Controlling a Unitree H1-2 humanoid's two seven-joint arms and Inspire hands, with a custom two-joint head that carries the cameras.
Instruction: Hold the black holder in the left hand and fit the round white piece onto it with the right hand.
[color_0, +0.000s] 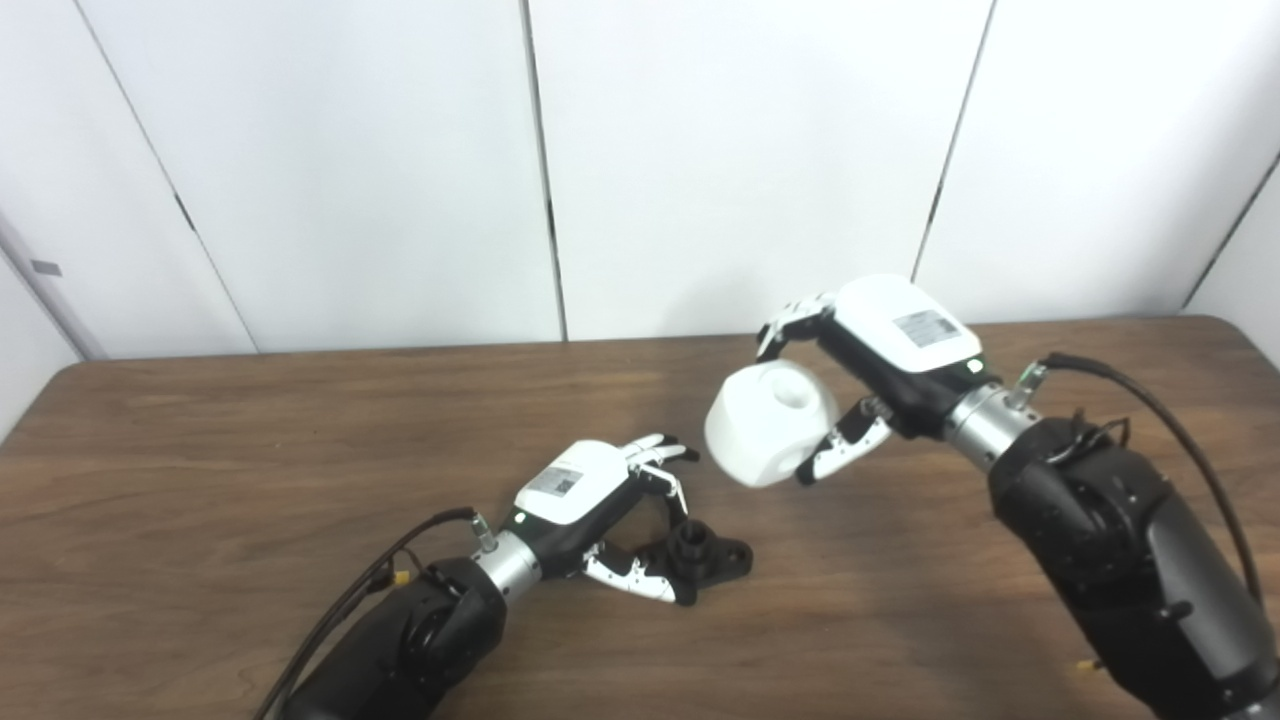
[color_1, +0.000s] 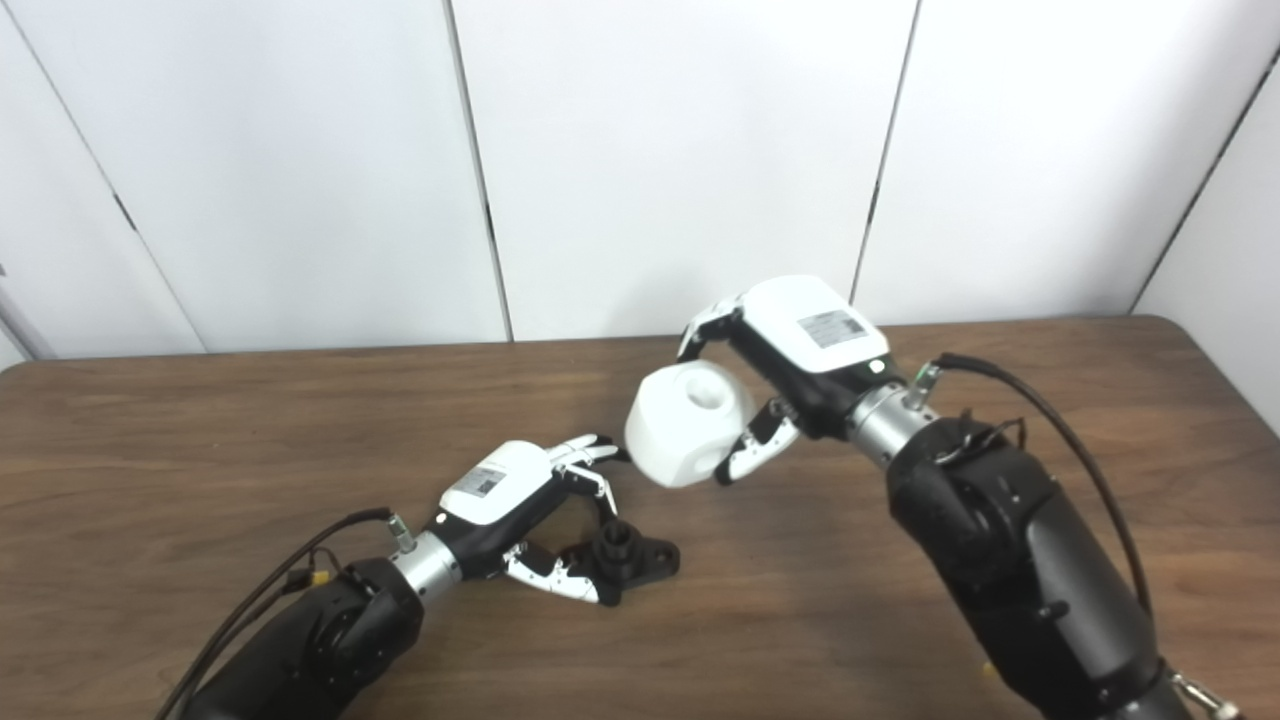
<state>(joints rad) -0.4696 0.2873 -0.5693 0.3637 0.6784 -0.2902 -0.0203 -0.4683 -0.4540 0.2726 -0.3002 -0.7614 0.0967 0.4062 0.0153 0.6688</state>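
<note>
The black holder (color_0: 708, 556) lies on the brown table, a flat base with a short round post standing up from it. My left hand (color_0: 610, 500) rests at its left side; the thumb (color_0: 640, 578) lies against the holder's near edge while the fingers (color_0: 655, 452) stretch out above it, apart and not closed. My right hand (color_0: 880, 350) is shut on the round white piece (color_0: 770, 422), a chunky white body with a round recess on top. It holds the piece above the table, up and to the right of the holder.
The brown wooden table (color_0: 200, 480) spreads wide to the left and behind. White wall panels (color_0: 400, 150) stand right behind its far edge. Black cables run along both forearms.
</note>
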